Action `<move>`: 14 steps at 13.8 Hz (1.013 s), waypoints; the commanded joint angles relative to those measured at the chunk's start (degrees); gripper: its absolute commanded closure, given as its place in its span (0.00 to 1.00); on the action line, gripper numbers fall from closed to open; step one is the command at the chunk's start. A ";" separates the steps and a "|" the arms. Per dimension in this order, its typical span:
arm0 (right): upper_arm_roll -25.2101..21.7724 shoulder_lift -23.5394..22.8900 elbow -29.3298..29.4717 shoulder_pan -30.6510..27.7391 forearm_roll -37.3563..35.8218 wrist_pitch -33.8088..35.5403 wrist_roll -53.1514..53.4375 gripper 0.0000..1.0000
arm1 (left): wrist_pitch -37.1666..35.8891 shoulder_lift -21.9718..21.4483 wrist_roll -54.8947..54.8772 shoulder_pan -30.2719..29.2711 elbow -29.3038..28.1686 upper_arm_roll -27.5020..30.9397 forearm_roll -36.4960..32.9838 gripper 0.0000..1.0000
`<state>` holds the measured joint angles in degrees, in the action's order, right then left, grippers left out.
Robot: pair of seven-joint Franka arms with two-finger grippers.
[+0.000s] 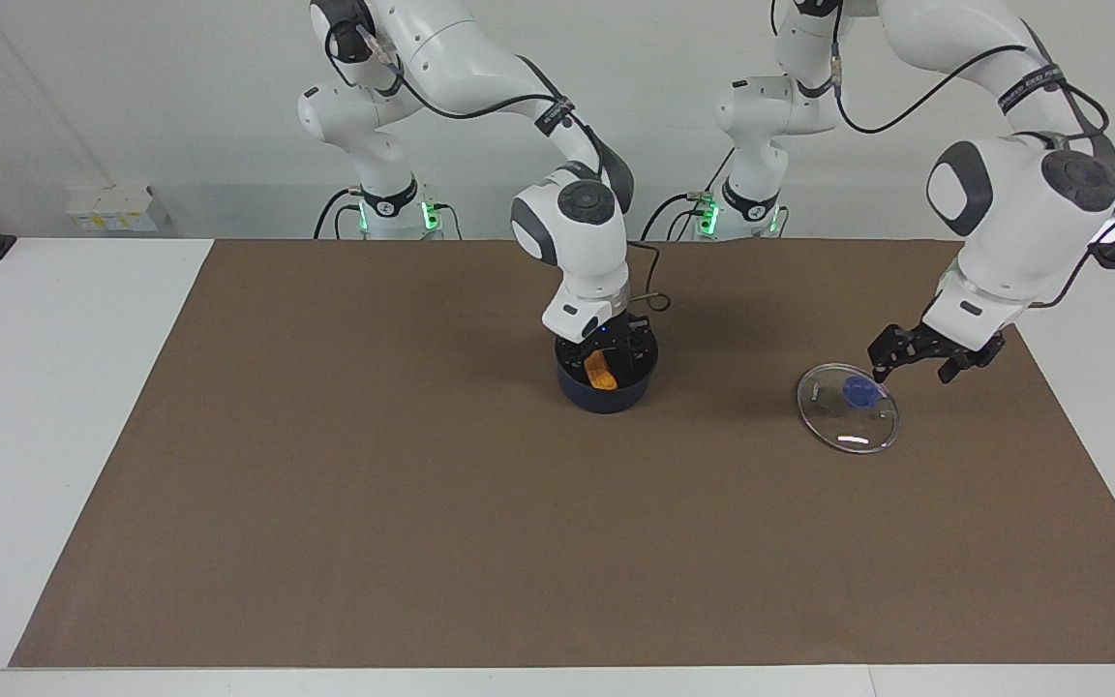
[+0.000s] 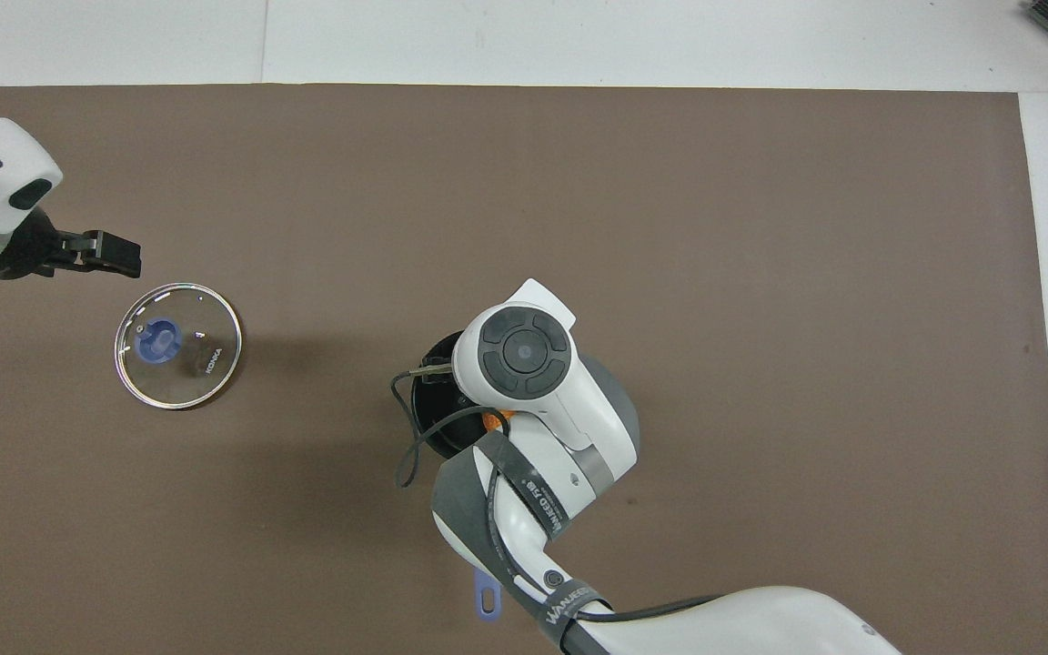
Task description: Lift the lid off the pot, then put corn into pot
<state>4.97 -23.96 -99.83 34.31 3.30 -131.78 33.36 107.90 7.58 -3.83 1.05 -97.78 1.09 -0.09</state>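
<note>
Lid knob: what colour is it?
Blue, at the centre of the clear glass lid lying on the mat; the overhead view shows it best.

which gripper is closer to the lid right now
Left. The left gripper hangs well above the mat beside the lid, not touching. The right gripper is down inside the pot with the corn, well away.

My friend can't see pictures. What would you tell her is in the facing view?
The right arm's pincer is down inside a dark blue pot in the middle of a brown mat, with an orange corn cob at its tips. Toward the left arm's end of the table, a clear glass lid lies flat on the mat, and the left pincer hangs open beside it.
</note>
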 commanded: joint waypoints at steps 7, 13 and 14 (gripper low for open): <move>-0.31 14.97 -2.64 -5.55 0.21 7.76 4.35 0.10 | -16.58 -4.94 1.10 -0.17 10.68 -0.22 0.87 0.00; -0.22 26.93 -5.29 -21.01 0.13 18.03 -4.24 0.08 | -16.85 -5.73 0.75 -0.26 9.36 -0.22 0.96 0.00; -0.31 27.99 -4.16 -23.47 0.13 20.75 -6.53 0.07 | -16.85 -5.73 0.75 -0.34 9.37 -0.22 0.88 0.00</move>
<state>3.92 0.26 -102.73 15.08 3.20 -114.03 30.62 92.30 1.61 -3.45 1.06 -89.42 0.91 0.10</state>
